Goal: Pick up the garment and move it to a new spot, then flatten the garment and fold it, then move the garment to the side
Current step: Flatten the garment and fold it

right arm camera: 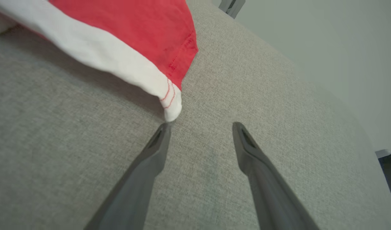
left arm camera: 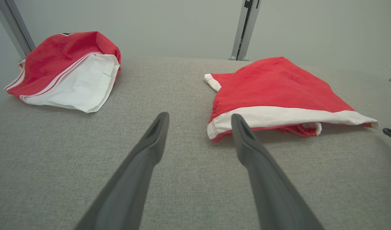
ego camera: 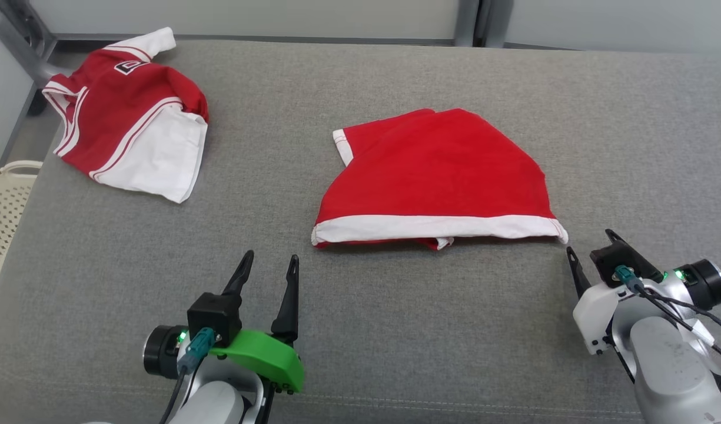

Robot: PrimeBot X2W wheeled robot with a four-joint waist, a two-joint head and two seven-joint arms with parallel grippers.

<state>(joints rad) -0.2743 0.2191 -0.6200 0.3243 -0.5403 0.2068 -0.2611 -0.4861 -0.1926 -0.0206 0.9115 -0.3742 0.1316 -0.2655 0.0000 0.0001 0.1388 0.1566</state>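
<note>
Left gripper point(ego camera: 272, 255) fingers apart, empty, just short of garment's point(ego camera: 437, 171) left hem corner. Right gripper point(ego camera: 590, 241) apart too, one fingertip right at garment's right hem corner. Garment lies folded on table point(ego camera: 395, 330); shirt point(ego camera: 125, 112) well left of it.

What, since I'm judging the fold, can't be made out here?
- Red garment: lower layers, head view, covered by its top layer.
- Striped shirt: logo, head view, creased and too small to read.
- Basket: head view, cut off by the left edge.
</note>
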